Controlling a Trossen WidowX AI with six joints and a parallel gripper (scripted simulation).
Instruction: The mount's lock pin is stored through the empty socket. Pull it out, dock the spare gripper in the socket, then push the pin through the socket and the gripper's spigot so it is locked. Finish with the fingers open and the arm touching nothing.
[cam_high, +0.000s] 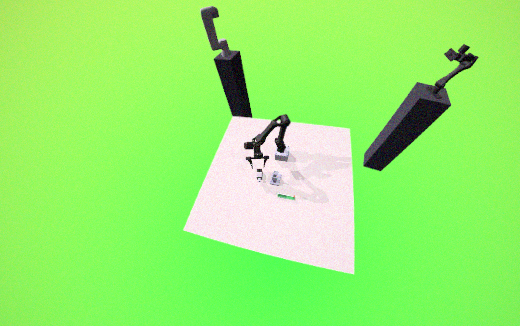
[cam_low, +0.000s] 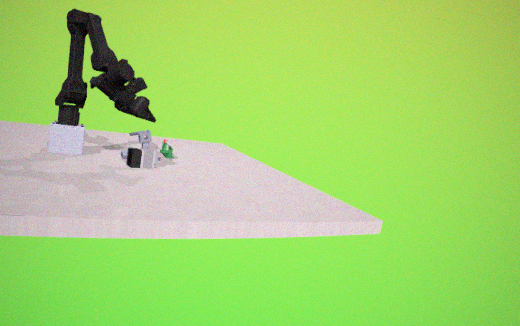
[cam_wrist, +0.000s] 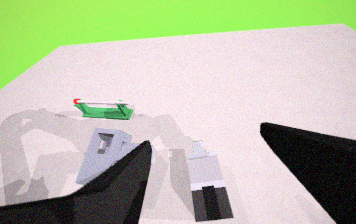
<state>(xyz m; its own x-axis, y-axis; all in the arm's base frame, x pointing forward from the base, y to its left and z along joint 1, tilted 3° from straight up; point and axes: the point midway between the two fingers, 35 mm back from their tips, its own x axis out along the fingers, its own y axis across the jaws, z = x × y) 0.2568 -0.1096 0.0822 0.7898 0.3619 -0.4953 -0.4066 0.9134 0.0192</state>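
My gripper (cam_high: 256, 161) (cam_low: 148, 118) (cam_wrist: 204, 136) is open and empty. It hangs above the table, tilted down over the spare gripper (cam_high: 259, 176) (cam_low: 140, 158) (cam_wrist: 208, 184), a grey body with a black end lying on the table. The grey mount (cam_high: 276, 178) (cam_low: 142, 136) (cam_wrist: 102, 152) stands just beside it, and its socket looks empty. The lock pin (cam_wrist: 102, 103), a white rod with a red head, lies on a green cradle (cam_high: 286, 197) (cam_low: 167, 150) (cam_wrist: 107, 113) beyond the mount.
The white table (cam_high: 280, 235) (cam_low: 210, 200) (cam_wrist: 240, 75) carries the arm's grey base block (cam_high: 282, 155) (cam_low: 66, 139) at the back. Two dark pedestals carrying other robot arms stand off the table.
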